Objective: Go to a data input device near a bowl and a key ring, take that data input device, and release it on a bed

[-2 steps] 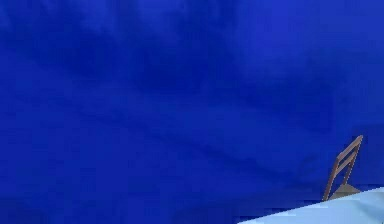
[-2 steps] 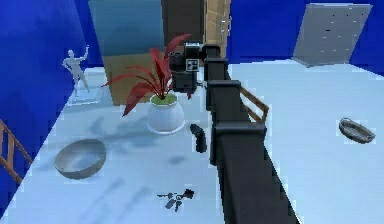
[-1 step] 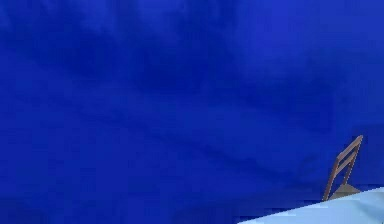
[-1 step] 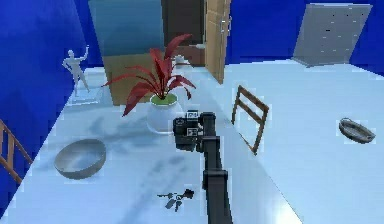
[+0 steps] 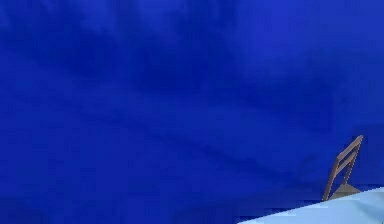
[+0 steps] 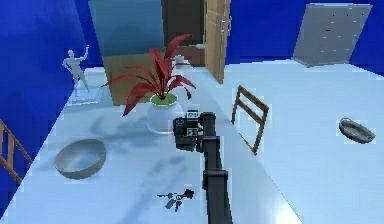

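The forward view faces a deep blue wall point(image 5: 150, 90). A wooden chair point(image 5: 343, 168) stands at the lower right, behind the corner of a pale surface point(image 5: 340, 212).

In the arm side view, a pale bench point(image 6: 110, 205) occupies the foreground, with blue walls behind it. A brown door point(image 6: 213, 35) and a grey cabinet point(image 6: 335, 35) stand at the far side of the room.

Items on the bench:
- A grey bowl point(image 6: 80, 158), upright, toward the left.
- A key ring point(image 6: 175, 198) with dark keys, near the bottom edge and just left of the arm point(image 6: 215, 185). It lies apart from the bowl.
- A red-leaved plant point(image 6: 155, 72) in a white pot point(image 6: 163, 112), near the middle.
- A white statue point(image 6: 76, 68), at the far left corner.

A second wooden chair point(image 6: 250, 117) stands right of the arm. Part of another chair point(image 6: 10, 150) shows at the left edge. A shallow dark dish point(image 6: 357, 128) lies on the pale floor at the right.

The arm rises from the bottom edge. The jaws end just below and right of the white pot, above the bench surface. The pot and the bench lie directly behind them, so it cannot be told how the jaws stand or whether they hold anything.

The location of the data input device cannot be told. No shape near the bowl and key ring can be identified as it, and the dark mass at the jaws cannot be separated from the arm's own body.
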Available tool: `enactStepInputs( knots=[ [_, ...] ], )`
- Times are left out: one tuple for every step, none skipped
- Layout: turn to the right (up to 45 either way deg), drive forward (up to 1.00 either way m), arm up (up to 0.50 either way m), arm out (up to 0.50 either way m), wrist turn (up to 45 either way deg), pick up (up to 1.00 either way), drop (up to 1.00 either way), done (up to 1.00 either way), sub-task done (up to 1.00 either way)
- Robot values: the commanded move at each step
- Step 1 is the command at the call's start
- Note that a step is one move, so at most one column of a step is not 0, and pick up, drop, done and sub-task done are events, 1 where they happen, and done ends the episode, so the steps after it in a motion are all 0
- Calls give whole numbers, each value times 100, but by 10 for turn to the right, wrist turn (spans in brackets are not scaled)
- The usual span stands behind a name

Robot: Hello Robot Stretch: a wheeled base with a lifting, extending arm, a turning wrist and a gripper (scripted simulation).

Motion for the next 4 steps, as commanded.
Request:
enactStepInputs(
  knots=[
    [0,0,10,0,0,0,0,0,0],
    [0,0,10,0,0,0,0,0,0],
    [0,0,0,0,-450,0,0,0,0],
    [0,0,0,0,-450,0,0,0,0]
  ],
)
